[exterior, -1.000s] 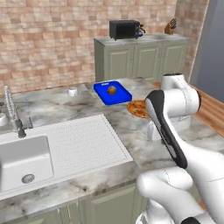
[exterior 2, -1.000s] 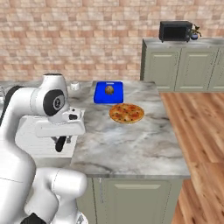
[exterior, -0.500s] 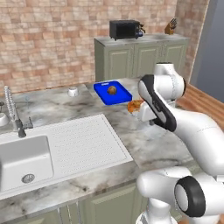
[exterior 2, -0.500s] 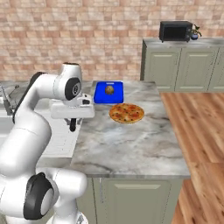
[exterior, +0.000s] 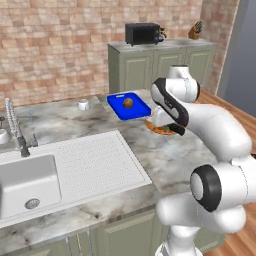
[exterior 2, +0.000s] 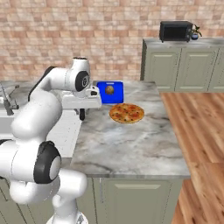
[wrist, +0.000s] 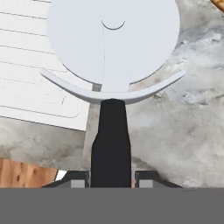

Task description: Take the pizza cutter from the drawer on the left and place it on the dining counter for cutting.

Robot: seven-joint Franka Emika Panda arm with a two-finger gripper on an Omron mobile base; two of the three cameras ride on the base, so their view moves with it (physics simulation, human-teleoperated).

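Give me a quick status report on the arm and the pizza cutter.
Gripper shut on the pizza cutter, handle between the fingers. Cutter held over the dining counter, not yet set down. Pizza and blue tray sit nearby.

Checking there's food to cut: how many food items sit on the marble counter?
2. A pizza lies flat on the dining counter, right of the gripper. A small brown round item sits on the blue tray behind it. The arm may hide others.
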